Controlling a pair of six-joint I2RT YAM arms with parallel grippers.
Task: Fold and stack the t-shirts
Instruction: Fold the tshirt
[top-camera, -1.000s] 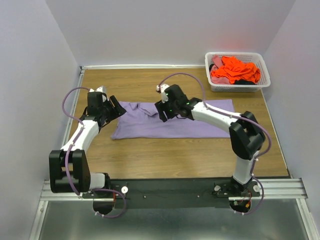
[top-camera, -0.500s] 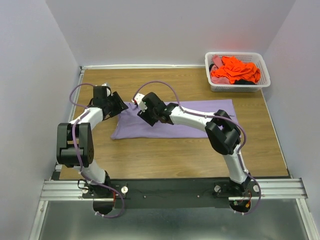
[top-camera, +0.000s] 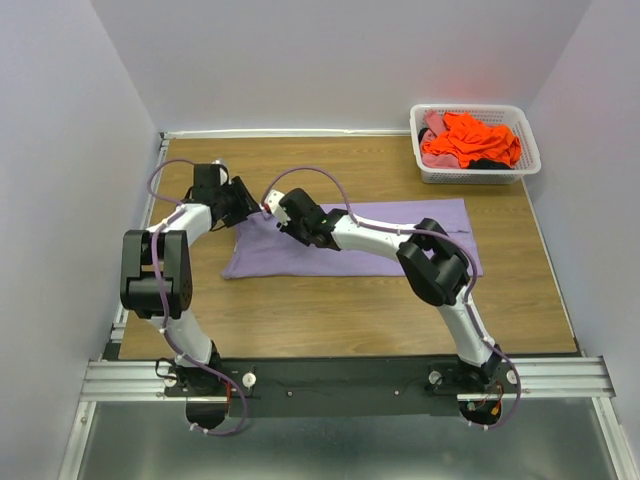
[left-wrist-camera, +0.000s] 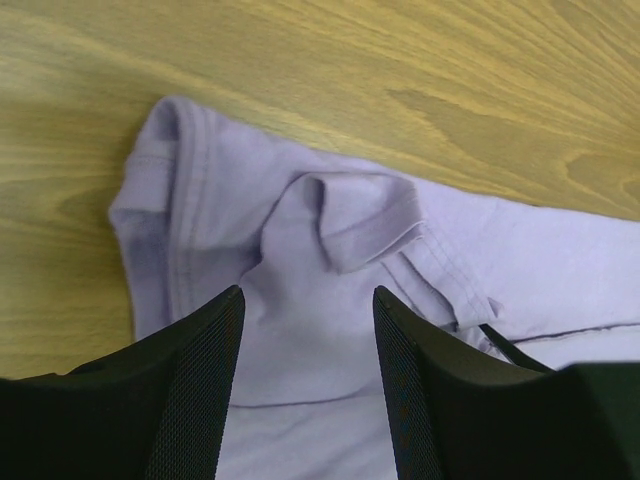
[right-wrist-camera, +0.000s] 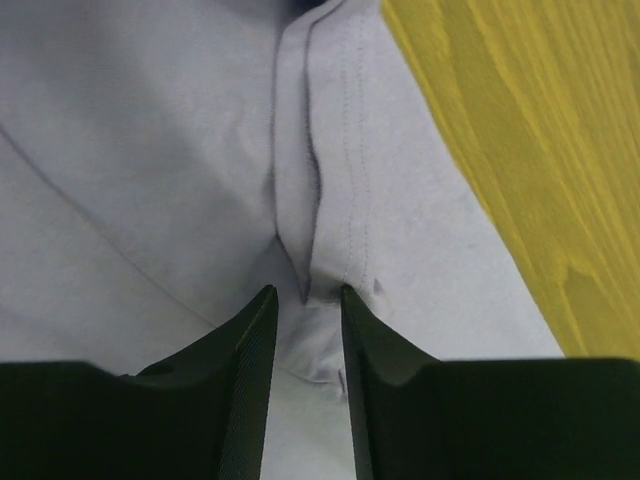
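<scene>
Purple shirt lies flat across the middle of the table, its left end toward the far-left corner. Left gripper: fingers apart over the bunched sleeve there, nothing clamped. Right gripper, just beside it: fingers nearly together astride a hem ridge, can't tell if it grips.

Risks: right pinches one layer only or slips off the hem; left shuts on the lump, so the fold drags crooked.

Basket, far-right corner: orange shirt heaped on top, pink shirt at its left, both unfolded.
</scene>
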